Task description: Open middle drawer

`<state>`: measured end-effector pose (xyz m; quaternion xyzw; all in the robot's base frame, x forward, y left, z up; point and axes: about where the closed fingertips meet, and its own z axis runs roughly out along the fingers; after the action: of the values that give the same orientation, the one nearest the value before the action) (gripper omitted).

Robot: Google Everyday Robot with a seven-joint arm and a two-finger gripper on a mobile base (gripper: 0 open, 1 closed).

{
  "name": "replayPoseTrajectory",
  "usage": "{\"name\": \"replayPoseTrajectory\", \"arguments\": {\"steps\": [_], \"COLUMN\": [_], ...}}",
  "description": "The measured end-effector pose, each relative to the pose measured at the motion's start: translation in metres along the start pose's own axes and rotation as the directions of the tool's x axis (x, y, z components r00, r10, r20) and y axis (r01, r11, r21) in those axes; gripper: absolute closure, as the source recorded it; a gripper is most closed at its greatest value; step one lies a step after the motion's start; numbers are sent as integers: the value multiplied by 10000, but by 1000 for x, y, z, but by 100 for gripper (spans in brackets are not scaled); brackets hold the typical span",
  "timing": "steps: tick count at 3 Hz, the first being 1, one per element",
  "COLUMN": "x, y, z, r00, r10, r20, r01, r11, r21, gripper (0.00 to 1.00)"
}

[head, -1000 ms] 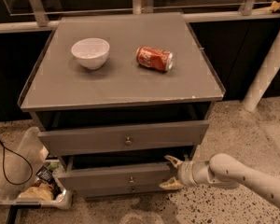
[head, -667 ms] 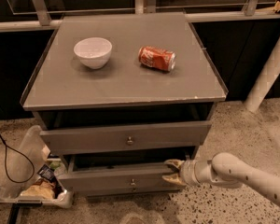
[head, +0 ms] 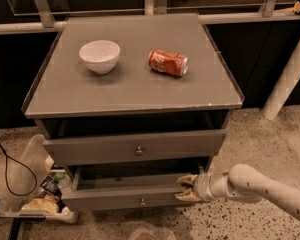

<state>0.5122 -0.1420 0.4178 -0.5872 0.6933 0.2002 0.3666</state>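
Note:
The middle drawer (head: 115,199) is the slim grey front with a small round knob (head: 142,201), low on the grey cabinet. It stands pulled out a little, with a dark gap and a strip of its inside showing above the front. My gripper (head: 186,188) is at the right end of that front. One tan finger (head: 188,179) lies behind the front's top edge and the other against its face, so it grips the front. The white arm reaches in from the lower right. The taller top drawer (head: 90,149) sits above. The lowest drawer is out of view.
A white bowl (head: 99,56) and a red soda can (head: 168,63) on its side rest on the cabinet top (head: 130,91). A clear plastic bin (head: 25,194) of rubbish and a black cable (head: 5,169) lie on the floor at left. A white post (head: 287,74) stands at right.
The middle drawer front has come out slightly toward me with the gripper on its right end. The view has shifted a little.

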Motion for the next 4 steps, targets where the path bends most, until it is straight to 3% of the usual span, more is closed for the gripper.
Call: {"name": "replayPoseTrajectory", "arguments": {"steps": [1, 3, 4], "x": [0, 1, 14], "y": [0, 0, 12], "z": [0, 3, 2], "r00": [10000, 10000, 9989], "r10": [0, 60, 195], "r20": [0, 58, 427], "r01": [0, -59, -183], "r11": [10000, 10000, 9994], "r21": [0, -73, -283], "gripper": [82, 35, 11]}}
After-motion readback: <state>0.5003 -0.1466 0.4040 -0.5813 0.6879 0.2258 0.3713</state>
